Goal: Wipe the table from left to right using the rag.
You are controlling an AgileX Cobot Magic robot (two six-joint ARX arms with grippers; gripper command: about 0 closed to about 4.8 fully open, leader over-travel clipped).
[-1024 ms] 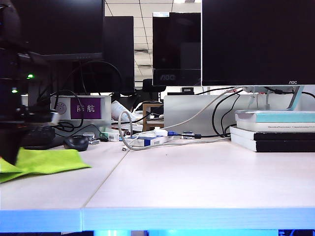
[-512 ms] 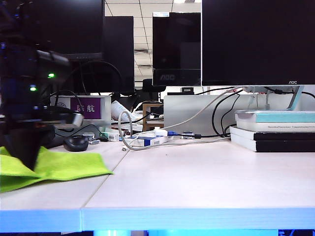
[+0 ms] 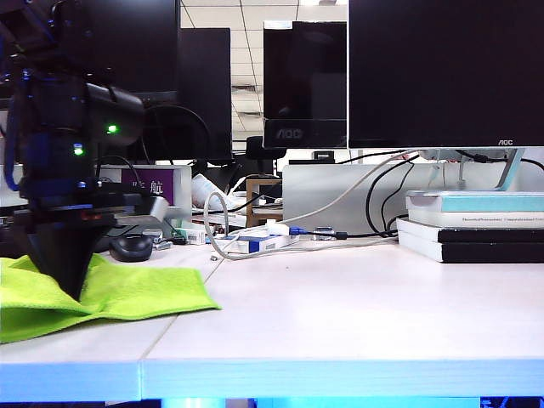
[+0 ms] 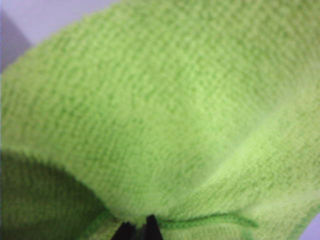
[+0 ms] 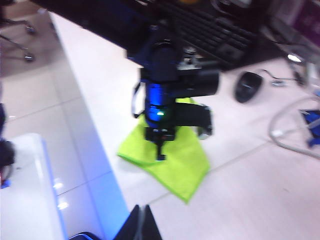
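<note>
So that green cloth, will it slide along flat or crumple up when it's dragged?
Probably crumples a bit: the rag already puckers where the left claw pinches it. It looks soft and light, so it should slide easily over the smooth table. The right claw hangs apart, shut.

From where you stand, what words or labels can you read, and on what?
"AOC": on the middle monitor.
"AOC": tiny, on the right monitor.
Two white Chinese characters, the second "航": on the purple sign.
Book spines: too small to read.

The rag (image 3: 110, 293) lies on the table's (image 3: 340, 314) left side, mouse (image 3: 132, 246) behind.
</note>
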